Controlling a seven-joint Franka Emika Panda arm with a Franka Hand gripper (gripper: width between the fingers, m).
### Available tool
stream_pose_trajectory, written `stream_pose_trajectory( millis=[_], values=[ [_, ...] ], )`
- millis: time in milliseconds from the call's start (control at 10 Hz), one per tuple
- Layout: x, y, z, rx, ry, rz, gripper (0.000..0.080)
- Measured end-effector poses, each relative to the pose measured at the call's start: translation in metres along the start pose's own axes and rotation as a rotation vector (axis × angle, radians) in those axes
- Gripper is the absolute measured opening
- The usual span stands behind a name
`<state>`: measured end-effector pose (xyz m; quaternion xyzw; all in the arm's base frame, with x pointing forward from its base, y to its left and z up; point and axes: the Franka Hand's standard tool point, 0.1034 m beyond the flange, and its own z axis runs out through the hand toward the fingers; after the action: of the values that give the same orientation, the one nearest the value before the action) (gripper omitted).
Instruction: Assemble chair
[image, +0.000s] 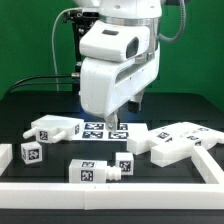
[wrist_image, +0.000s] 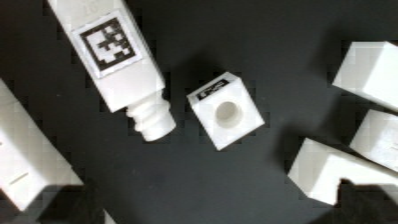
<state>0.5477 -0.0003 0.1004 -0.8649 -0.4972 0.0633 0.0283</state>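
The chair is in loose white tagged pieces on the black table. In the exterior view a wide seat block lies at the left with a small block (image: 30, 152) in front of it. A leg (image: 98, 171) lies at the front, and flat panels (image: 180, 143) lie at the right. My gripper (image: 118, 122) hangs low over the table's middle, holding nothing. In the wrist view a tagged leg (wrist_image: 111, 55) with a peg end and a small square piece with a round hole (wrist_image: 226, 110) lie below my open gripper (wrist_image: 217, 212), apart from it.
The marker board (image: 97, 128) lies just behind the gripper. A white border rail (image: 100, 205) runs along the front and up the right side (image: 212, 170). More white pieces show at the wrist view's edges (wrist_image: 365, 70) (wrist_image: 347, 165).
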Motion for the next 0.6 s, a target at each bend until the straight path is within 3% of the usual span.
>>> stream_pose_trajectory(
  millis=[400, 600],
  values=[
    [-0.0006, 0.0001, -0.0005, 0.008, -0.005, 0.000, 0.0650],
    [-0.0027, 0.0098, 0.0009, -0.025, 0.020, 0.014, 0.0650]
  ],
)
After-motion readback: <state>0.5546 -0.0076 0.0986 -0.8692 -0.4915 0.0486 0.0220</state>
